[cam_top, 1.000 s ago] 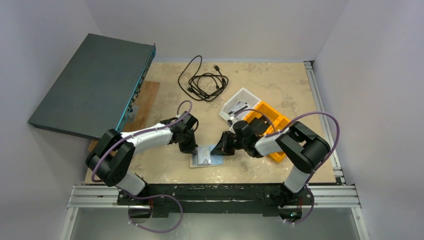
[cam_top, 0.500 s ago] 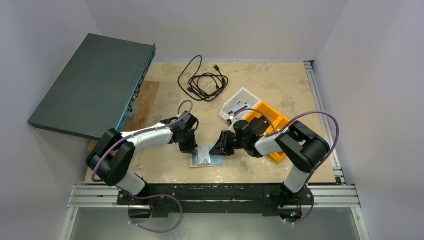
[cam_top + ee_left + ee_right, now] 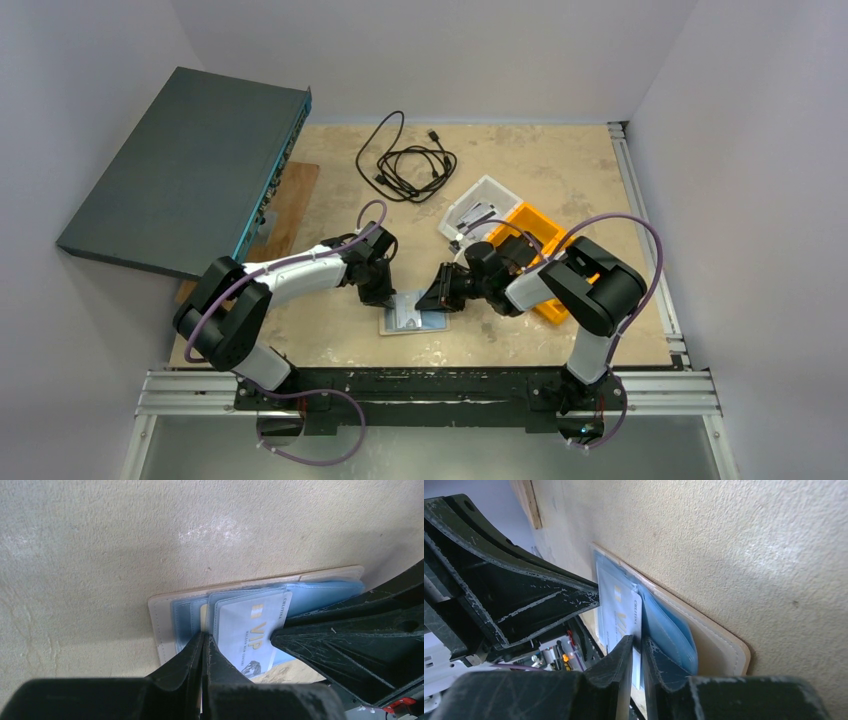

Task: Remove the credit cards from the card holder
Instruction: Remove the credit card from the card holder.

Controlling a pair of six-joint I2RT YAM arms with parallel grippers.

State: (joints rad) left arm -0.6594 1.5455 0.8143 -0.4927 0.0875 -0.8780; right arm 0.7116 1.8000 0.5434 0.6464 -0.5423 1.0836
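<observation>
**A:** What is the left gripper (image 3: 204,639) doing?

**B:** Its two black fingers are pressed together with no gap. They are scuffed matte plastic tapering to a blunt wedge. The tip bears down on the blue pockets of the card holder (image 3: 161,630).

**A:** And the right gripper (image 3: 638,645)?

**B:** Its fingers are drawn in to a thin slit, and the edge of a card (image 3: 248,630) runs into that slit, so it is pinched on the card. It is the same scratched black plastic, ribbed along the sides.

**A:** What is the card like?

**B:** A stiff, glossy white rectangle with "VIP" in gold letters and a small dark emblem. It sticks partway out of a translucent blue-grey sleeve.

**A:** Where does the holder lie?

**B:** Open and flat on the table (image 3: 125,535), near the front edge, between the two arms. The outer cover is smooth and cream, with rounded corners and a seam line along the border. Inside, soft blue-grey pockets overlap like shingles.

**A:** And the tabletop?

**B:** Pale beige, grainy and mottled, with whitish scuffs.

**A:** Further out?

**B:** Behind the right arm sits an orange bin (image 3: 522,222) of hard plastic. Just beside it is a shallow white tray (image 3: 487,192) holding small dark bits too small to tell. Farther back, a black cable (image 3: 405,160) lies in a loose coil. At the left, a big flat dark metal box (image 3: 180,170) sits at an angle, with a brown wooden board (image 3: 296,200) beside it.
</observation>
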